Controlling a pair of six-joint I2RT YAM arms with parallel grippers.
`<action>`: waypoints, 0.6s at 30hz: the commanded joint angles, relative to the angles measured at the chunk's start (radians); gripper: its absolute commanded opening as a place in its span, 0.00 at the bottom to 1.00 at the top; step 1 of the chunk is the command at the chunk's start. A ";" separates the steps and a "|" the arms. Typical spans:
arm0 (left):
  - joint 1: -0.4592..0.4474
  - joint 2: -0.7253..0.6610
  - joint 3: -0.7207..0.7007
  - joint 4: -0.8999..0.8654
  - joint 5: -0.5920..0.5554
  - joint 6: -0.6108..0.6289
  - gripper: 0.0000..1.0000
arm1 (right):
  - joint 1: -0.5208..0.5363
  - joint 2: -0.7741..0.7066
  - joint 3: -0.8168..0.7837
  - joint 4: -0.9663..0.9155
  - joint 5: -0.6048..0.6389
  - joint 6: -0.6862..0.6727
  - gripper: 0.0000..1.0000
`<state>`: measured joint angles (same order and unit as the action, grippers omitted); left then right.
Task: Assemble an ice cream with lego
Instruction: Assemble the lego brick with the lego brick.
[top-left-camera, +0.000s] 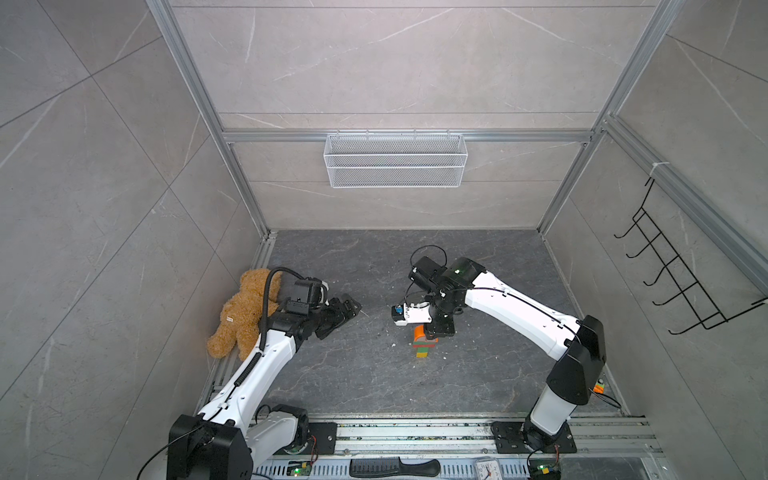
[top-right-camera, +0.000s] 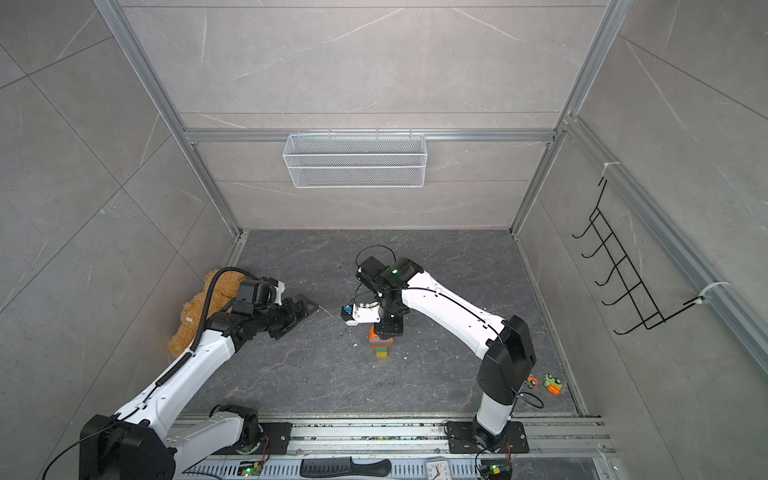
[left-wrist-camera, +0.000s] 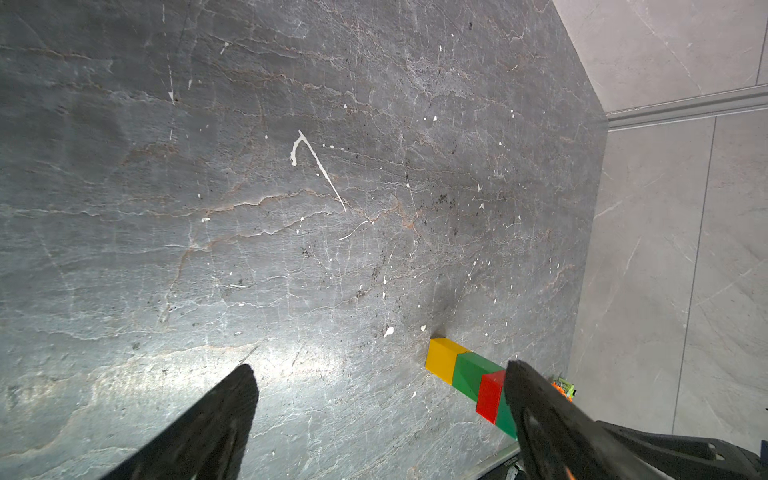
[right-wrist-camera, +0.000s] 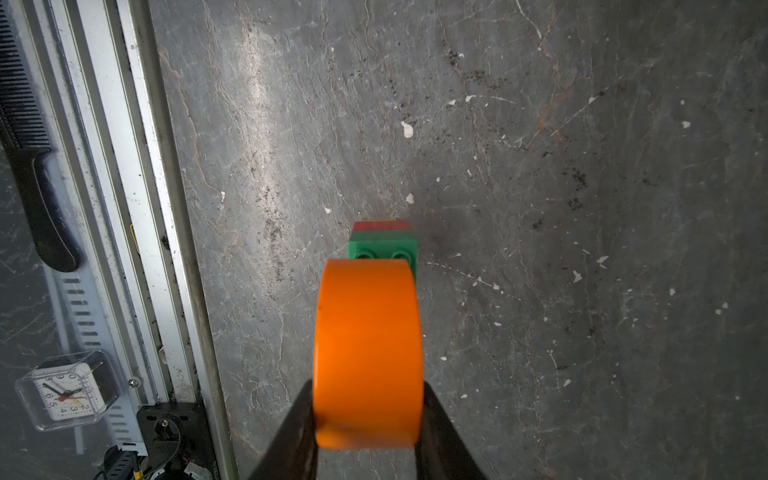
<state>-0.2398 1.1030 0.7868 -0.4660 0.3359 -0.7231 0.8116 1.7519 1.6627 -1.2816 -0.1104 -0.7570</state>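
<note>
A lego stack (top-left-camera: 423, 348) stands upright on the dark floor: yellow at the bottom, then green, red and a wide green brick. It also shows in the second top view as the lego stack (top-right-camera: 382, 349). My right gripper (right-wrist-camera: 368, 386) is shut on the orange half-round piece (right-wrist-camera: 368, 353) and holds it right over the studded top green brick (right-wrist-camera: 382, 247). I cannot tell whether they touch. The left gripper (left-wrist-camera: 380, 368) is open and empty, off to the left of the stack (left-wrist-camera: 471, 372). In both top views the right gripper (top-left-camera: 432, 328) hides part of the orange piece (top-left-camera: 419, 331).
A tan teddy bear (top-left-camera: 237, 320) lies behind the left arm by the left wall. A small orange-and-green toy (top-right-camera: 552, 383) sits near the right arm's base. A comb (top-left-camera: 390, 467) and a clock (top-left-camera: 484, 469) lie beyond the front rail. A wire basket (top-left-camera: 395, 160) hangs on the back wall.
</note>
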 joint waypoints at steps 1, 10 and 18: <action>0.010 -0.003 -0.001 0.008 0.029 0.028 0.95 | 0.006 0.032 0.035 -0.003 0.017 -0.017 0.00; 0.025 -0.008 0.001 -0.006 0.032 0.033 0.95 | 0.008 0.057 0.048 -0.016 0.025 -0.016 0.00; 0.034 -0.006 0.009 -0.010 0.040 0.037 0.96 | 0.011 0.063 0.020 -0.010 0.034 -0.016 0.00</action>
<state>-0.2134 1.1030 0.7868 -0.4706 0.3473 -0.7124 0.8116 1.8011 1.6852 -1.2823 -0.0883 -0.7601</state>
